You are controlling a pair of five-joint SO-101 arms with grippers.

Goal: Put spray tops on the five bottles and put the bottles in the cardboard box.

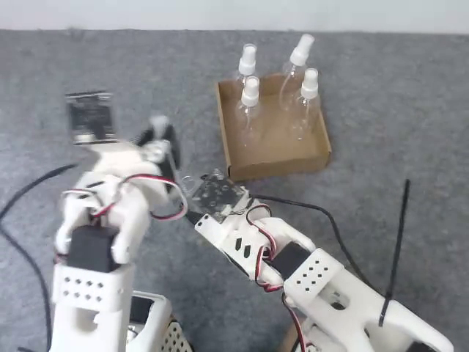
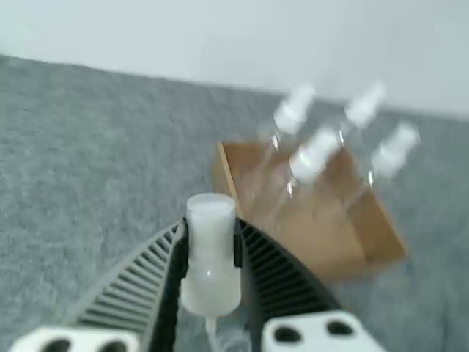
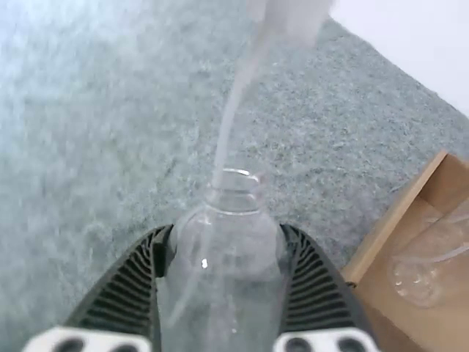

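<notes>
Okay, nearest first. The right gripper has its fingers pinching a clear bottle around the shoulder. The bottle is upright and its neck is open. A thin dip tube comes down from above, and its lower end goes into that neck. The left gripper has both fingers pressed on a white spray top, one on each side, cap end up and tube hanging below. In the high view both arms stand at the near edge of the grey bench, with their wrists close together over the middle. Further off, the cardboard box sits near the bench's far edge, a little right of the middle. Four capped bottles stand inside it, two in the nearer row and two behind, and the far right one is tilted. The dark camera board on the left wrist is toward the far left corner, well apart from the box.
</notes>
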